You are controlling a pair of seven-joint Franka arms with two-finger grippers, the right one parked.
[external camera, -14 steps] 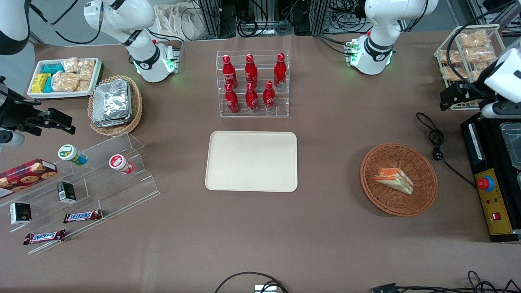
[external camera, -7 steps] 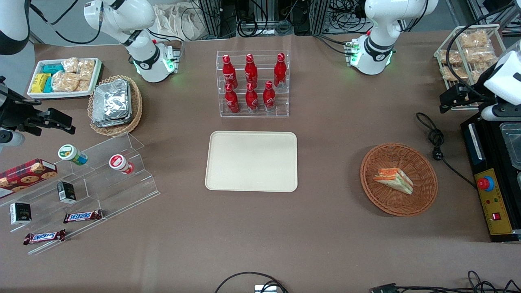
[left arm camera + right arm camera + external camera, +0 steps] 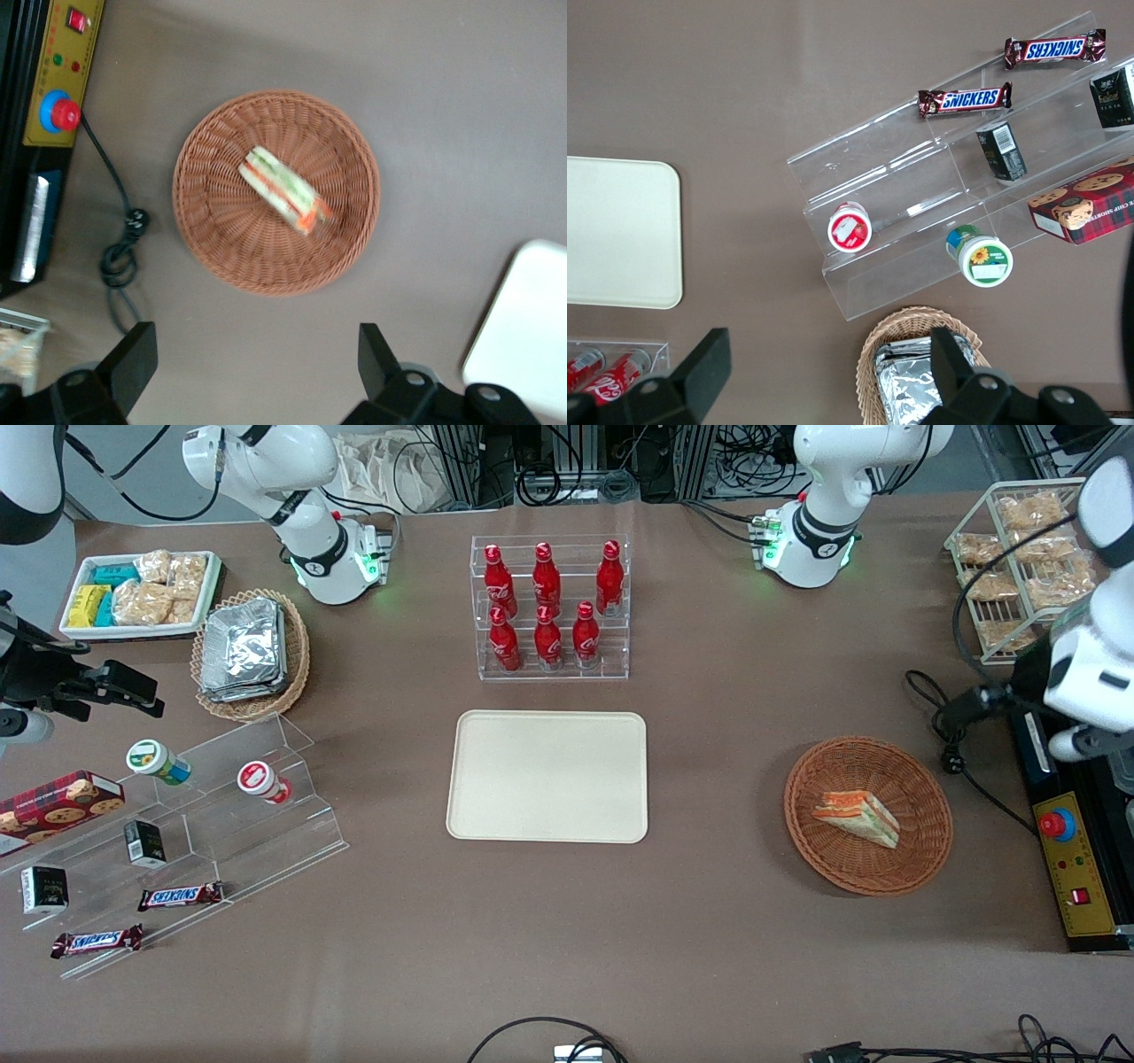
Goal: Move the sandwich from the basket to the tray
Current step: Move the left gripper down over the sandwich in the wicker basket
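Note:
The sandwich (image 3: 857, 817), a white wedge with orange and green layers, lies in the round orange-brown wicker basket (image 3: 802, 779) toward the working arm's end of the table. The cream tray (image 3: 547, 776) lies bare at the table's middle. My left gripper (image 3: 970, 704) hangs open and empty in the air above the black cable, beside the basket and a little farther from the front camera. The left wrist view shows its two black fingers (image 3: 133, 354) wide apart, with the basket (image 3: 213, 230), the sandwich (image 3: 282, 189) and a tray corner (image 3: 527, 328) below.
A black control box with a red button (image 3: 1059, 824) and a coiled cable (image 3: 950, 731) lie beside the basket. A wire rack of snack bags (image 3: 1019, 558) stands past them. A bottle rack (image 3: 549, 607) stands just past the tray. Acrylic shelves (image 3: 221, 824) sit at the parked arm's end.
My left arm has swung nearer to the front camera, from beside the snack rack to over the cable next to the basket. The sandwich and the tray have not moved.

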